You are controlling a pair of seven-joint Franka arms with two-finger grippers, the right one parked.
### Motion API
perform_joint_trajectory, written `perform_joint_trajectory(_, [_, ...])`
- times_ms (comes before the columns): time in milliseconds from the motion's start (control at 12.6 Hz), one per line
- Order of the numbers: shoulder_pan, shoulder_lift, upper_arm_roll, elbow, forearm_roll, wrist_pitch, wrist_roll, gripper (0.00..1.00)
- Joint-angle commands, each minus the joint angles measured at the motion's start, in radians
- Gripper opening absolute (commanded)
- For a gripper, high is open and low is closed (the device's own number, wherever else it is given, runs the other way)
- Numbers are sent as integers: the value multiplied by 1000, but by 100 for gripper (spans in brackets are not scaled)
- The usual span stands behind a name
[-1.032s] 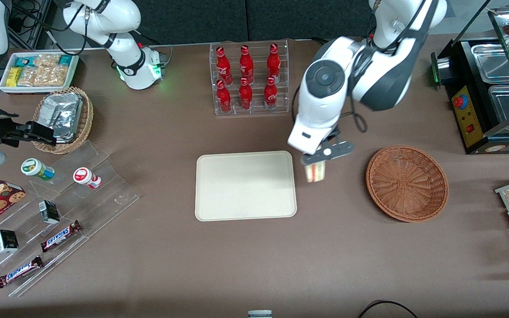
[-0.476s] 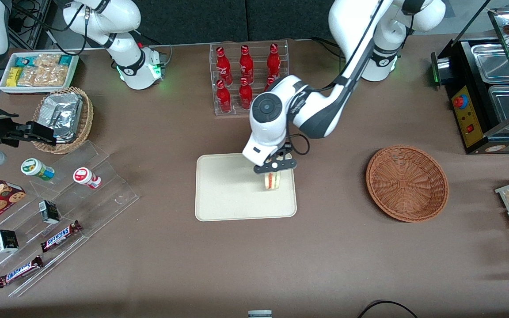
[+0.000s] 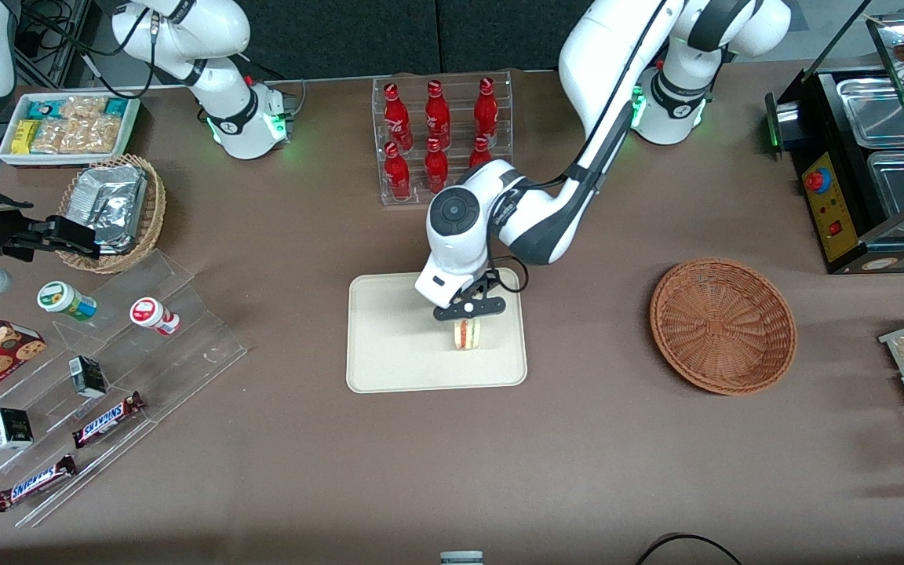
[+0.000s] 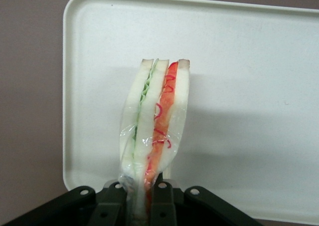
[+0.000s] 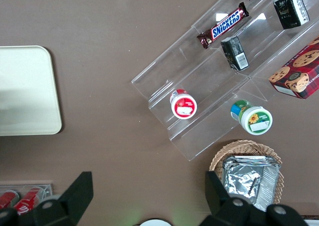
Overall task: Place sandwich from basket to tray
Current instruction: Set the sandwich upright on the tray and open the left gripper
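My left gripper [image 3: 468, 315] is shut on the sandwich [image 3: 467, 334], a plastic-wrapped wedge of white bread with red-orange and green filling. It holds the sandwich over the cream-white tray [image 3: 397, 337], low above its surface or touching it. In the left wrist view the sandwich [image 4: 157, 121] hangs between the black fingers [image 4: 162, 203] with the tray [image 4: 249, 86] under it. The reddish-brown wicker basket [image 3: 723, 325] lies empty beside the tray, toward the working arm's end of the table.
A clear rack of red bottles [image 3: 440, 137] stands farther from the front camera than the tray. A clear stepped display [image 3: 99, 392] with snack bars and cups, a tan basket with foil packs [image 3: 111, 208] and a white snack bin [image 3: 67, 125] lie toward the parked arm's end.
My gripper has carried the sandwich from beside the tray's edge to over the tray, moving away from the basket and lower.
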Motion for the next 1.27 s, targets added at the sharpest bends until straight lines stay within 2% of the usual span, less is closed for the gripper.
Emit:
perform_joint_trajectory(0, [-22,47,13,58,28,-6,-31,9])
perform_joint_trajectory(238, [-22,75,13,60,61,5,-59,9])
perform_joint_trajectory(714, [-31,93,15,71,62,36,-82,12])
perform_joint_trajectory(794, [-33,93,13,71,63,36,-82,28])
perform_joint_trajectory(873, [-31,95,15,69,65,34,-73,97])
perform_joint_trajectory(952, [-31,93,15,69,71,34,-71,100])
perform_joint_trajectory(1190, [-22,38,18,71,82,7,-77,100])
